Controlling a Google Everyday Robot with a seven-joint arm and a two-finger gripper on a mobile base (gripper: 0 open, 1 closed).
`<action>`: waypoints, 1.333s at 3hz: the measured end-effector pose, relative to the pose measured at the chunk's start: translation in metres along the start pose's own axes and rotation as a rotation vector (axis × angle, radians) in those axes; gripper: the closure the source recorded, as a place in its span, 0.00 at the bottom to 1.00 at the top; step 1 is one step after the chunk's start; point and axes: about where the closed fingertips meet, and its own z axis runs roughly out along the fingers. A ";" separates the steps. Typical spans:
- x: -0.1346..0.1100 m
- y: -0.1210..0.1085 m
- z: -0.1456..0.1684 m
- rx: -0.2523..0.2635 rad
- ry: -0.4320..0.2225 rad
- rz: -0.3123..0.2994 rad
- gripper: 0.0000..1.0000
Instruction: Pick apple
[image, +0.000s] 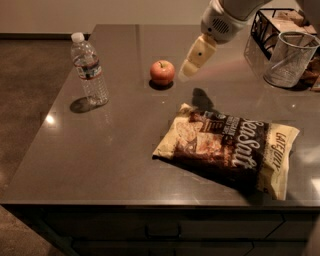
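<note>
The dark, glossy table (100, 160) fills most of the view. The largest thing on it is a crumpled snack bag (227, 147), cream and brown, lying flat toward 4 o'clock from the table's middle. The white arm (220, 20) reaches in from the 1 o'clock corner and slopes down to the cream-coloured tool (187, 70). The tool hangs above the table at 3 o'clock of the apple, near it but apart; I cannot tell whether it is wide or narrow, and it holds nothing. A black wire basket (262, 25) and a mesh cup (287, 60) stand at 2 o'clock. A clear water bottle (90, 70) stands upright at 10 o'clock. The apple (162, 72), red-orange with its stem up, sits on the table at 12 o'clock, between bottle and tool.
</note>
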 end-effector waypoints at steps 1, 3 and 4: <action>-0.019 -0.018 0.026 -0.036 -0.051 0.084 0.00; -0.038 -0.036 0.080 -0.059 -0.066 0.191 0.00; -0.042 -0.021 0.128 -0.095 -0.013 0.212 0.00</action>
